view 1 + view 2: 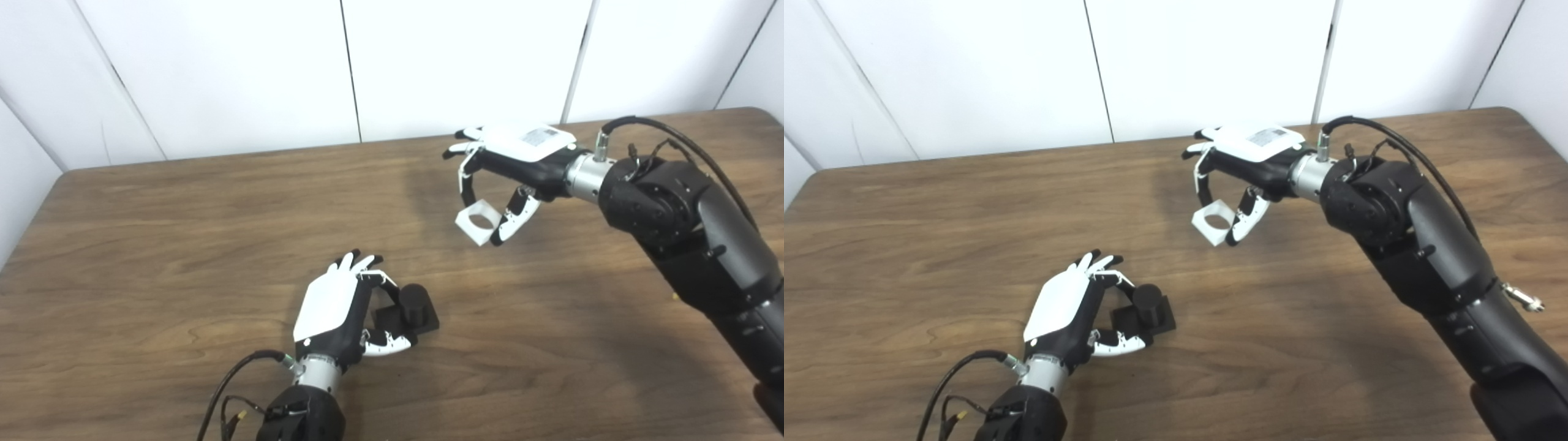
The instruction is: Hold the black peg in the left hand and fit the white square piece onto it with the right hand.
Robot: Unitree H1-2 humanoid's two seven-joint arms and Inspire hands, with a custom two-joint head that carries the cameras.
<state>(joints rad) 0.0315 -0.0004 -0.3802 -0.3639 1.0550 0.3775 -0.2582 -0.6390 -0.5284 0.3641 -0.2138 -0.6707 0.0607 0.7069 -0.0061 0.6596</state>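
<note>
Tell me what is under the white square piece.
The white square piece, held in the right hand, has only bare table and shadow below it. The black peg sits apart, in the left hand.

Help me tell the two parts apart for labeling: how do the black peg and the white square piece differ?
The black peg is dark, with a solid round post on a square base; the white square piece is a light frame with a round hole. The peg sits on the table in the left hand; the piece hangs lifted in the right hand.
</note>
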